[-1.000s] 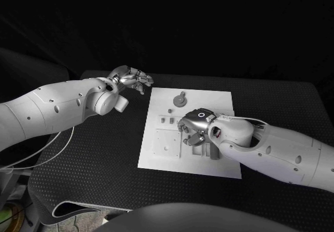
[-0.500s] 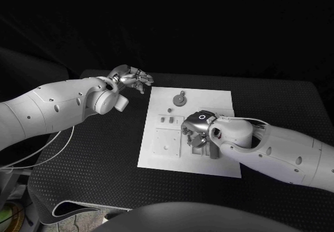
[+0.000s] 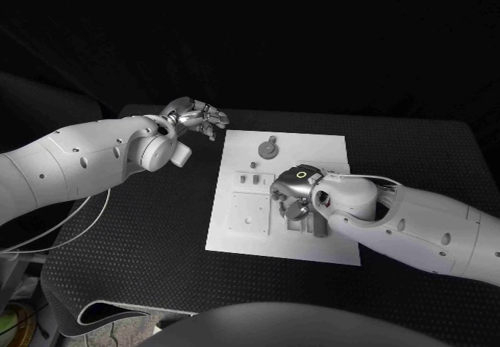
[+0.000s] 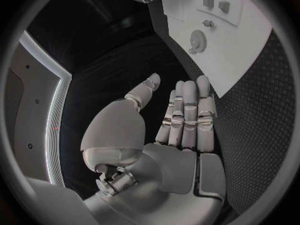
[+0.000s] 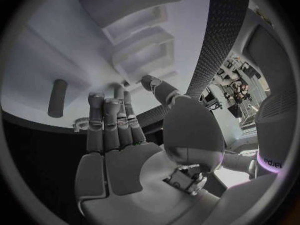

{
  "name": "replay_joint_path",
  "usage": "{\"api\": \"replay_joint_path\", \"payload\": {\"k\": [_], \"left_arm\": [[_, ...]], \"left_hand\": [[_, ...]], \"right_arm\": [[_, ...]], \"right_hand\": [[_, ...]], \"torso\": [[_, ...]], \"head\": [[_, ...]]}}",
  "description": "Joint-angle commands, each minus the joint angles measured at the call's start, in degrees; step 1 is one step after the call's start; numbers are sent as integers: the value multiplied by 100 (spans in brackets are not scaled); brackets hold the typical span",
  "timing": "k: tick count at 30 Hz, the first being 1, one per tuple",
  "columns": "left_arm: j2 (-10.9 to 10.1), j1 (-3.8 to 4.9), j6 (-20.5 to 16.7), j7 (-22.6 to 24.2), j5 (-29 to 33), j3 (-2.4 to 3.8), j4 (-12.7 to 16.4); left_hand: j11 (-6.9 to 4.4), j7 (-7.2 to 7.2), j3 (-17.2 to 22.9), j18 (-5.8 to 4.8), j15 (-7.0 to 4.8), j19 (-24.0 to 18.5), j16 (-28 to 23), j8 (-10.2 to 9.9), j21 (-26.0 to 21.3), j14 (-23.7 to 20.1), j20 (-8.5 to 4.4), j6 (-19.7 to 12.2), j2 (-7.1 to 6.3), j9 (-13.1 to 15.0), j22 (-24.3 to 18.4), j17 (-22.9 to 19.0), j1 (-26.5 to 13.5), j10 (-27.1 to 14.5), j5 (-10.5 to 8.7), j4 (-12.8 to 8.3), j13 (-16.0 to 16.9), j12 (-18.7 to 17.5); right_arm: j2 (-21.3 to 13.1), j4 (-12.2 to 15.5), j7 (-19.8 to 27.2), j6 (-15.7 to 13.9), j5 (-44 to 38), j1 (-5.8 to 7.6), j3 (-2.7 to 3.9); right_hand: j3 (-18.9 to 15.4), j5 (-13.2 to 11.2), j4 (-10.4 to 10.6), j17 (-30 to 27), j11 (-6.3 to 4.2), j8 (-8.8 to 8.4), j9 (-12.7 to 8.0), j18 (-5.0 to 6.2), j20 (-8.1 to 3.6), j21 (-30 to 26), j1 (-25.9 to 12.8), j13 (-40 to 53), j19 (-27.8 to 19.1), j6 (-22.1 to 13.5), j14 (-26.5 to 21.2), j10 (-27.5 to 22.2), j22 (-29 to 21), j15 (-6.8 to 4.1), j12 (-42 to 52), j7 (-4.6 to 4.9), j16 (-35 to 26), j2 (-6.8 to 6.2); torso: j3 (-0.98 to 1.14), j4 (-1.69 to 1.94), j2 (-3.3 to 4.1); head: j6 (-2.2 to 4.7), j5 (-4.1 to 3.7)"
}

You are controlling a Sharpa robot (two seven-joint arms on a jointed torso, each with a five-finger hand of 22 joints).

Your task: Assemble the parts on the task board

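The white task board (image 3: 325,152) lies in the middle of the black table. My right hand (image 3: 292,200) is down on the board's middle, over the small grey parts there. In the right wrist view its fingers (image 5: 105,120) reach straight out, the tips touch the board (image 5: 44,50) beside raised grey blocks (image 5: 142,32), and the thumb stands apart. Nothing shows in its grip. A short grey peg (image 5: 56,98) lies loose on the board beside the fingers. My left hand (image 3: 195,116) hovers off the board's far left corner, fingers (image 4: 186,115) stretched out and empty.
A round grey part (image 3: 270,150) sits at the board's far end, also seen as the round part (image 4: 198,39). Small pieces (image 3: 250,178) and a square plate (image 3: 250,212) lie on the board's left half. Black table (image 3: 136,238) surrounds the board.
My right hand has slid a little toward the board's near edge and lowered onto the parts. The left hand has stayed where it was.
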Motion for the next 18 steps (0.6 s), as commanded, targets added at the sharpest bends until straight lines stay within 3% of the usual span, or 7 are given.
{"api": "replay_joint_path", "payload": {"k": [1, 15, 18], "left_arm": [[10, 5, 77, 22, 8, 3, 6], [11, 5, 91, 11, 8, 3, 0], [11, 5, 98, 5, 8, 3, 1]], "left_hand": [[-15, 40, -26, 155, -2, 49, -12, -7, -26, 39, -8, 11, 21, -7, 10, 5, -7, -45, 7, -3, 10, -21], [-15, 44, -26, 155, -3, 53, -12, -11, -27, 43, -8, 1, 24, -9, 11, 7, -6, -45, 6, -2, 12, -21], [-15, 45, -26, 155, -3, 54, -12, -12, -27, 44, -8, -1, 26, -10, 12, 8, -6, -45, 6, -1, 13, -21]], "right_arm": [[-2, -44, -20, 105, -108, -19, -23], [6, -40, -28, 160, -135, -19, -38], [6, -42, -48, 99, -171, -19, -39]], "right_hand": [[22, -1, -83, -14, 92, 21, 8, 243, 10, -22, 120, -162, -12, -5, 4, -78, 97, 23, -2, -7, 50, 90], [-7, 0, -170, -74, -7, 180, 51, 243, 12, 3, 221, -136, 18, 230, 42, 386, 93, -70, 271, -37, 71, 267], [4, 1, -197, -89, -37, 215, 61, 243, -3, 12, 270, -99, 43, 294, 72, 483, 92, -101, 345, -41, 74, 359]], "torso": [[-2, 3, 2], [-3, 3, 0], [-2, 1, 1]], "head": [[1, 0], [-19, 0], [-19, 3]]}}
